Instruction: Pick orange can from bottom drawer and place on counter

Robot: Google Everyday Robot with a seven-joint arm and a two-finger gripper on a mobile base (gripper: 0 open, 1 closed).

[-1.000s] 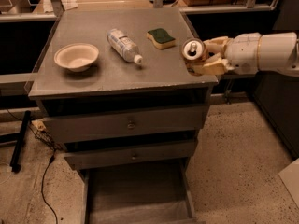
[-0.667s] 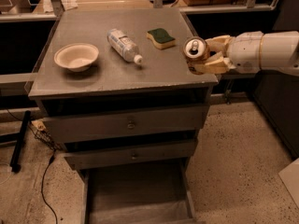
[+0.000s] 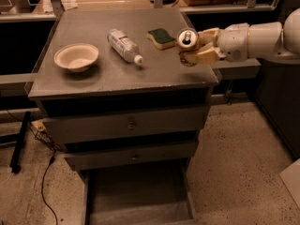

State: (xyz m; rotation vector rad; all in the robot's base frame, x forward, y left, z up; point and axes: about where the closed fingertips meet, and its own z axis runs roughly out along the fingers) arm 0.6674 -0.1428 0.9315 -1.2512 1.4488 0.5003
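At the foot of the grey cabinet the bottom drawer [image 3: 136,191] stands pulled out, its flat floor showing nothing on it, below two shut upper drawers [image 3: 129,123] with small knobs. Above them, on the counter [image 3: 140,76], a pale bowl [image 3: 76,56] sits at the left, a clear water bottle [image 3: 124,46] lies on its side near the middle, and a green-topped sponge [image 3: 161,37] rests farther back. At the counter's right edge, just beside the sponge, the gripper [image 3: 188,48] reaches in from the right on its white arm, fingers clasped around the orange can [image 3: 187,39]. The can is thus out of the drawer and over the counter's right margin, its silver top and pull tab turned up toward the camera and its long axis roughly upright, perhaps leaning a little. Whether its base touches the surface cannot be told. The set-down appears to turn on the free counter directly beneath and leftward of the can, with the sponge the nearest thing to avoid.
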